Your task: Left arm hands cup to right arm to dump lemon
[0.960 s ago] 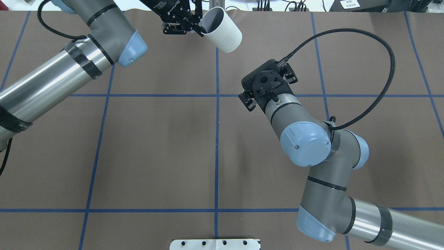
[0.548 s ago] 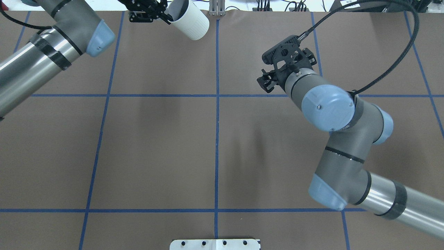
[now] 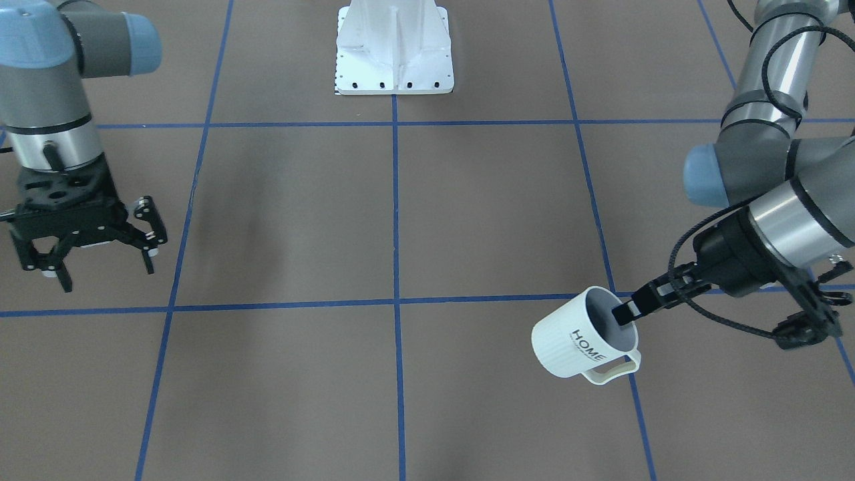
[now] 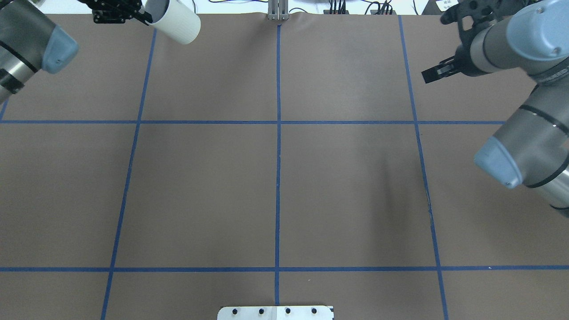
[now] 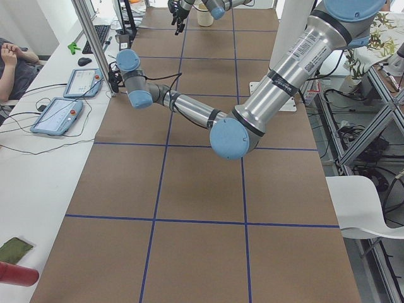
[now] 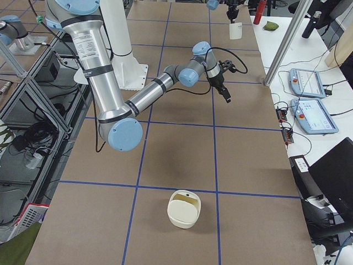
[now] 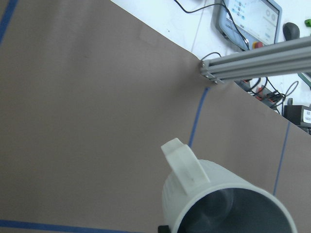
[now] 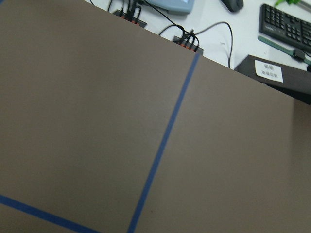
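Cup (image 3: pixel 564 347) held clear of table (image 3: pixel 300 214), tilted, mouth turned toward left gripper (image 3: pixel 626 312), handle lowermost. Rim pinched by left gripper, one finger seen inside mouth. Location: near far edge of table, left of centre, in overhead view. "HOME" lettering noted on side. Right gripper (image 3: pixel 107 274) observed spread wide, well apart from cup.

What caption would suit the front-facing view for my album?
Left gripper grips the tilted HOME cup by its rim; right gripper hangs open and empty at the table's other side.
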`<state>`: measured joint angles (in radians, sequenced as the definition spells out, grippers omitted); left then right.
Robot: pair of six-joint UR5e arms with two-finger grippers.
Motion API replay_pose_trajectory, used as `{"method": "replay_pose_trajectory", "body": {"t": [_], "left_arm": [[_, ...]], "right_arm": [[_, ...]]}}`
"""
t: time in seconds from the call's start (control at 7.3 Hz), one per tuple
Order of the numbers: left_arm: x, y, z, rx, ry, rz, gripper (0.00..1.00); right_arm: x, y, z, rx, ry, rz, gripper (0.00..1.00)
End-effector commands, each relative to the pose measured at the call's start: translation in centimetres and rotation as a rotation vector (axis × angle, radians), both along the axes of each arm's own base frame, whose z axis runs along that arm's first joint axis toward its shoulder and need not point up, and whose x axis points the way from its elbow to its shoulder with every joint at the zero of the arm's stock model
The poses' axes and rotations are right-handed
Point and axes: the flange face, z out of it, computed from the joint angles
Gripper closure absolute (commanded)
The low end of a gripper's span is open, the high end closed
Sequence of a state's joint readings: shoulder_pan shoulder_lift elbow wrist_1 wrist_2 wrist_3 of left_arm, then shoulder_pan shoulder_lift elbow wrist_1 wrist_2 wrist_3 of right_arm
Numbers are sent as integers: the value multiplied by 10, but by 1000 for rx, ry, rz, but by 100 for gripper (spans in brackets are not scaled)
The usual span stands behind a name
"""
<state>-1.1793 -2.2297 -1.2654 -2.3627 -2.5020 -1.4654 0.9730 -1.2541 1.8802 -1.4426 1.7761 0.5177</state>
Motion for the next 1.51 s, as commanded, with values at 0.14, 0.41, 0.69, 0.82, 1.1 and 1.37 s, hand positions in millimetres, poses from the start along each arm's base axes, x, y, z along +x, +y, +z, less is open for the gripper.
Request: {"method": "replay_pose_trajectory", "body": {"t": [0.14,0.41,0.69,0.82,1.1,1.37], "left_arm": [[-46,-9,29,38,-99,-70,100],[-93,-28,39,178,-329,-108,100],[-111,0,47,182,-638,51,100],[-115,35,74,153,-706,146,100],[-120,78,146,83,-712,212,100],[-103,117,174,44,-565,314,100]], "right_arm": [[67,-6,30,-211,-58,8,0],[71,-4,38,-225,-52,12,0],[73,-1,45,-243,-58,7,0],[75,-1,47,-258,-71,1,0],[75,-3,52,-269,-70,1,0],[87,7,69,-329,-125,-20,0]]}}
